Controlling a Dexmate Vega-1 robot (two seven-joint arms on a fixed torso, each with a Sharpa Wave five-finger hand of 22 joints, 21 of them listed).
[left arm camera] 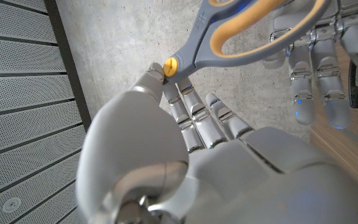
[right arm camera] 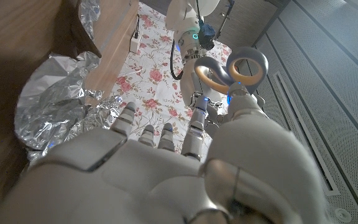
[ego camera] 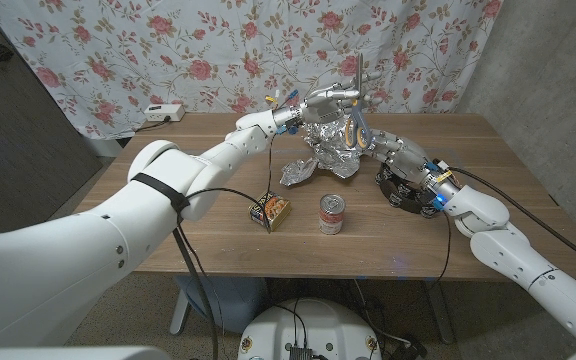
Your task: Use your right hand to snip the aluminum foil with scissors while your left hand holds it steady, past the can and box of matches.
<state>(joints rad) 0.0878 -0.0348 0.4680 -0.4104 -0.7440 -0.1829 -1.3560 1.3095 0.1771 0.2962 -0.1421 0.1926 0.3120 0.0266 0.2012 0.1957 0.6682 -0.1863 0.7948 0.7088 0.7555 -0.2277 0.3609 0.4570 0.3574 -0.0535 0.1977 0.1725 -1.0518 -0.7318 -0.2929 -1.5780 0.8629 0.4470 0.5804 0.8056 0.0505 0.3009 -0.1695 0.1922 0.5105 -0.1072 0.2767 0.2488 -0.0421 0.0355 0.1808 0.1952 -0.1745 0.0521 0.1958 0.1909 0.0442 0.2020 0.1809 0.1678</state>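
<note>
Up at the far middle of the table [ego camera: 168,240], both hands meet over a crumpled foil [ego camera: 330,152] heap. The left hand [ego camera: 320,105] reaches in above it; its fingers grip the scissors near the pivot. The right hand [ego camera: 376,140] is open at the scissors' orange-lined loops, blades pointing up. Nearer the robot stand the can [ego camera: 331,214] and matchbox [ego camera: 269,210], well apart from the foil. Judging by this, the scissors are being passed from the left hand to the right; next the right hand needs to close on the loops.
</note>
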